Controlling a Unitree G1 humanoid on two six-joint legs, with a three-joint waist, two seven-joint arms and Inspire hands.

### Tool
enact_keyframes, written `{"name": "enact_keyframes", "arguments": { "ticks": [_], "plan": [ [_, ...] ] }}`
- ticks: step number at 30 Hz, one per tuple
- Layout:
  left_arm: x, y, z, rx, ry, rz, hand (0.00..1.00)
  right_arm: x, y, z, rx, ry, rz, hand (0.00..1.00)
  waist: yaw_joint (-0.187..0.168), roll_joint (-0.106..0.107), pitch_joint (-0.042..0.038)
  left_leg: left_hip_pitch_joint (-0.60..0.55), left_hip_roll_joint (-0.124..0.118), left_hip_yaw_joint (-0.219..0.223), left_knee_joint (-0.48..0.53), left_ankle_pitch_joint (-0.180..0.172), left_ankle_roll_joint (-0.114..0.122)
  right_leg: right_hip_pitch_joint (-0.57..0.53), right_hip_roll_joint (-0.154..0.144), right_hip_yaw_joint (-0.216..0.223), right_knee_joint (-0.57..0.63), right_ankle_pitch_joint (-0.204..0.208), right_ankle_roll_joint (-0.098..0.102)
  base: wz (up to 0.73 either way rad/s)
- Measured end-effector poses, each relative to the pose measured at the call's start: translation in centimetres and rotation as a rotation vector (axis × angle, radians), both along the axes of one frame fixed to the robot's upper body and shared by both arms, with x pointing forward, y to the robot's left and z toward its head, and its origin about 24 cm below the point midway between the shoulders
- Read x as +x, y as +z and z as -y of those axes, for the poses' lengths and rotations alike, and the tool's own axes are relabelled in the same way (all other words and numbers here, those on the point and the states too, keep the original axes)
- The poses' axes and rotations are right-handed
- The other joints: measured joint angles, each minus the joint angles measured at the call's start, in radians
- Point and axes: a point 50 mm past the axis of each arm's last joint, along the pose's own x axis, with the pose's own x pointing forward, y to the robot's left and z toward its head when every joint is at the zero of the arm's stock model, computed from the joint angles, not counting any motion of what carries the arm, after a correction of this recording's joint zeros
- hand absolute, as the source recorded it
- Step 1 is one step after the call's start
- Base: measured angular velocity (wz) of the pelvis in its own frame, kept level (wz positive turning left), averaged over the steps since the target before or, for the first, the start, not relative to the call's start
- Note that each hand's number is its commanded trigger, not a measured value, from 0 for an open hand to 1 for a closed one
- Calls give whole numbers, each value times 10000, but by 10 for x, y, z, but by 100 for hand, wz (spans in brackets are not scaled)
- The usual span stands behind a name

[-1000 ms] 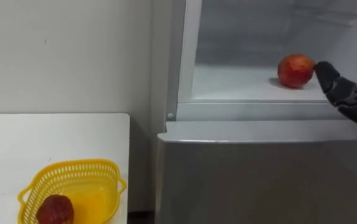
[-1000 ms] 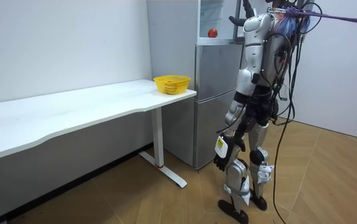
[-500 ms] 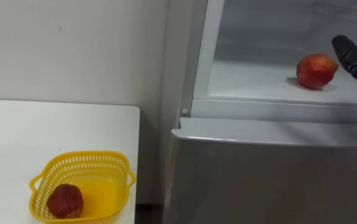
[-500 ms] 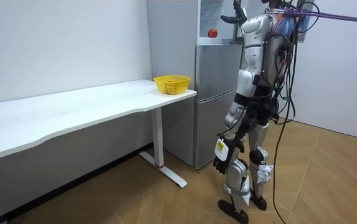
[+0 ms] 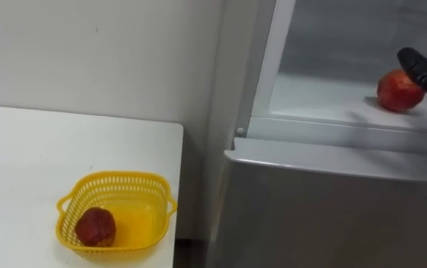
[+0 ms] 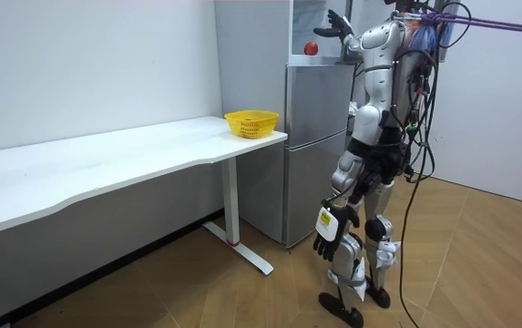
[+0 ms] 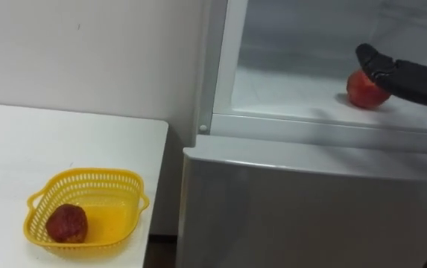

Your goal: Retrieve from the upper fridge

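Note:
A red apple lies on the white shelf of the open upper fridge compartment. My right hand reaches in from the right with straight fingers. It hovers over the apple's top and hides its upper edge, and nothing is curled round the fruit. In the room view I stand upright before the fridge with that hand raised beside the apple. My left hand hangs relaxed at thigh height.
The lower fridge door is closed below the shelf. To the left a white table carries a yellow basket holding a dark red fruit. The fridge frame borders the opening's left side.
My right hand has moved from the apple's right side and stretched out over its top. The apple has not moved. The eye view has shifted, which is the camera's own move.

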Motion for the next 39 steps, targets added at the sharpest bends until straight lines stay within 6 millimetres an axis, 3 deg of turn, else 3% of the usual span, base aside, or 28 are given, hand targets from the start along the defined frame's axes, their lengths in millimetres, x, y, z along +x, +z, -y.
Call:
{"name": "enact_keyframes", "arguments": {
  "ticks": [8, 16, 25, 39],
  "plan": [
    [-1, 1, -3, 141, 231, -69, 0, 16, 9, -7, -97, 204, -431, 0, -1, -12, 0, -224, -31, -202, 40, 12, -6, -136, -16, -252, 58, 0, 1, 9],
    [-1, 1, -4, 369, 273, -70, 0, 23, 0, -6, -194, 346, -1236, 0, -14, -13, 7, -388, -132, -498, 56, 53, 17, -171, -106, -769, 62, -7, 12, 13],
    [5, 1, -2, 423, 224, 119, 0, 30, -23, 0, -151, 315, -2440, 0, 16, 28, 98, -494, -147, -579, 143, 53, 23, -199, -126, -768, 95, -8, 13, 2],
    [10, 2, -5, 550, 132, 267, 0, 31, -17, 3, -767, 382, -2777, 0, 11, 63, 105, -629, -133, -492, 156, 107, 21, -399, -124, -729, 99, -6, 10, -1]
  ]
}}
